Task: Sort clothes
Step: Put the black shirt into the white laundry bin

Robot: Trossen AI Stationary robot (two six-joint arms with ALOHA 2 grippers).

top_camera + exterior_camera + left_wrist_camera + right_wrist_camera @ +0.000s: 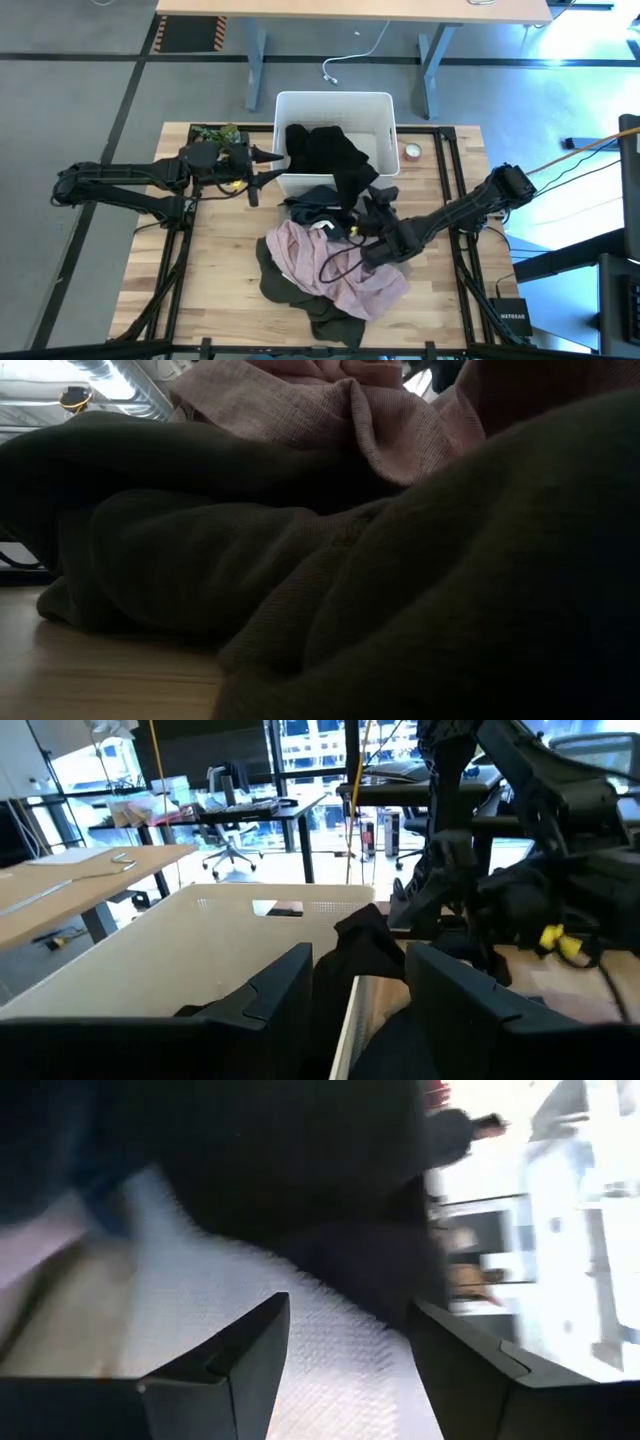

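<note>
A black garment [325, 150] lies in the white bin [380, 105] and hangs over the bin's near rim. A pale pink garment [335, 268] lies on a dark olive one [290, 288] on the table; both fill the low view, the pink [330, 410] above the olive [300, 560]. A dark bluish garment [318, 200] lies between this pile and the bin. My left gripper [278, 160] is open at the bin's left wall [350, 1010]. My right gripper [376, 198] is open just before the hanging black garment [300, 1170] at the bin's near wall.
A small green plant [215, 133] stands at the far left beside the bin. A small candle in a reddish holder lies right of the bin. A black cord [338, 262] loops over the pink garment. Bare wood shows at the near left [215, 280].
</note>
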